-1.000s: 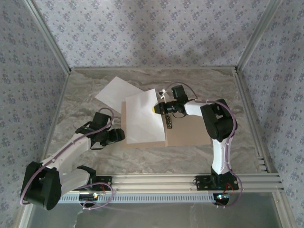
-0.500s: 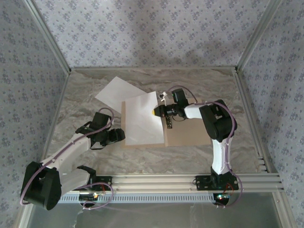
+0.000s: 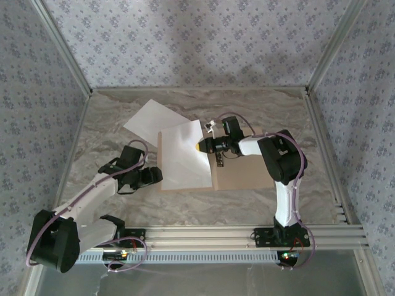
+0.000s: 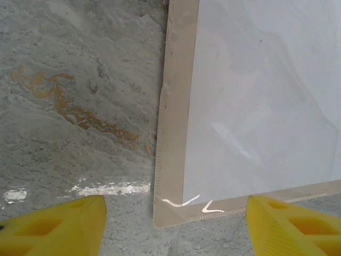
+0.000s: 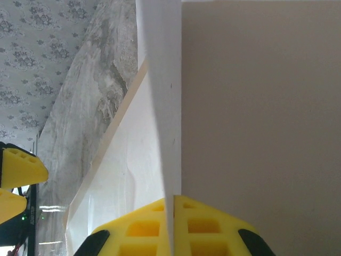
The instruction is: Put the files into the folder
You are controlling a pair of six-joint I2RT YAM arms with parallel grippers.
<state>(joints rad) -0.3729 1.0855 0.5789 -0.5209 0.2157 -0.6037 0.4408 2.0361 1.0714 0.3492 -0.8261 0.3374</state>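
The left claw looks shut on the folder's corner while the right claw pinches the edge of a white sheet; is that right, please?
Not quite: the left claw is open, its fingers wide apart either side of the folder corner, as the left wrist view shows. The right claw does pinch the white sheet.

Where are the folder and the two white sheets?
folder (image 3: 244,176): top view, bare right half.
front sheet (image 3: 185,157): top view, its middle, over the folder.
back sheet (image 3: 151,120): top view, its uncovered part.

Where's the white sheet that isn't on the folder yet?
In the top view the loose sheet lies on the table, far-left of the folder, one corner under the second sheet in the right gripper.
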